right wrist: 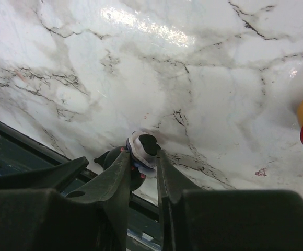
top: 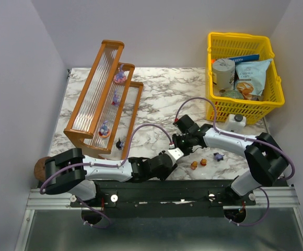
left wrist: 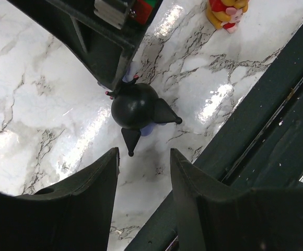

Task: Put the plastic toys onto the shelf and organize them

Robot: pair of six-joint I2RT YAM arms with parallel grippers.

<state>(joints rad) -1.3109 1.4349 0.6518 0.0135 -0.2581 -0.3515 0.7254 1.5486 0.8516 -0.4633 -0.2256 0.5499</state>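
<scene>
Left gripper (left wrist: 143, 152), jaws parted and empty, hangs just short of the black round-headed plastic figurine with pointed ears (left wrist: 133, 107), pinched at the very tips by the right gripper (right wrist: 142, 153) near the front edge of the marble table (top: 162, 99), well apart from the stepped wooden shelf (top: 113, 43). Such a shallow pinch could let it twist free.

marble table (top: 162, 94) under stepped shelf (top: 102, 99), yellow basket (top: 245, 107), white bottle (top: 236, 123), scattered plastic toys (top: 204, 162)

The shelf (top: 96, 89) holds toys (top: 120, 77), left of basket (top: 245, 111).
</scene>
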